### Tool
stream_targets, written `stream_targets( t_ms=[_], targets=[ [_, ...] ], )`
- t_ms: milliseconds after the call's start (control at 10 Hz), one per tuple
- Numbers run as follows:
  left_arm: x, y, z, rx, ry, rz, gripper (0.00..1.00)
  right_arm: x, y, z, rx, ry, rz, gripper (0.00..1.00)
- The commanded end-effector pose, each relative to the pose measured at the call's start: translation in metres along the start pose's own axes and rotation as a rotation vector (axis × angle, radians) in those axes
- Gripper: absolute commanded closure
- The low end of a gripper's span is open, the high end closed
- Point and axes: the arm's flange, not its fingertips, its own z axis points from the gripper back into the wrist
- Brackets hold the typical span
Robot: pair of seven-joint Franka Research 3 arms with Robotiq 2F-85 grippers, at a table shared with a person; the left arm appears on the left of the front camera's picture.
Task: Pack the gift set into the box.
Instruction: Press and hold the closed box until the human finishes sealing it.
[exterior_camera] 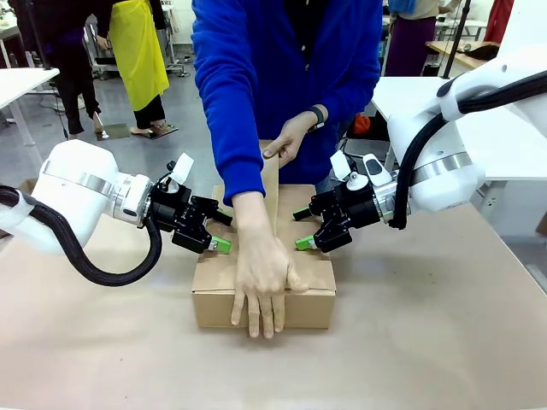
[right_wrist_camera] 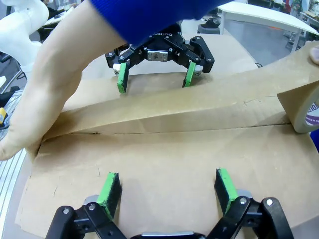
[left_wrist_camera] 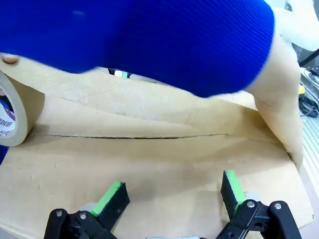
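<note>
- Our left gripper stands with its jaws spread wide, holding nothing; its green pads press down on the left top flap of the box.
- Our right gripper is likewise wide open and empty, with its green fingertips resting on the right top flap. From the right wrist view we see the left gripper facing us across the closed flaps.
- Between our two grippers runs the centre seam of the box, where the flaps meet. We see the box closed, sitting in the middle of the table.
- A strip of brown tape lies along that seam, partly stuck down and partly lifted off the cardboard toward the roll.
- The person's one hand lies flat on the near end of the box top, fingers hanging over the front edge and pinning the tape's end there.
- The person's other hand holds the tape roll above the far side of the box; the roll shows at the edge of the left wrist view.
- We cannot see the gift set; with the flaps closed, we cannot tell whether it lies inside the box.
</note>
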Motion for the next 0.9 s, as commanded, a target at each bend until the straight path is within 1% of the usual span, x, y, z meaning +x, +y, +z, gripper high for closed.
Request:
stream_targets(
  t_ms=[0, 800],
  targets=[
    [-0.0024, -0.0015, -0.0009, 0.0, 0.003, 0.003, 0.0, -0.0009, 0.0002, -0.0017, -0.015, -0.009, 0.003, 0.0],
    [-0.0024, -0.0015, -0.0009, 0.0, 0.003, 0.003, 0.0, -0.0009, 0.0002, -0.0017, -0.015, -0.009, 0.003, 0.0]
  ],
)
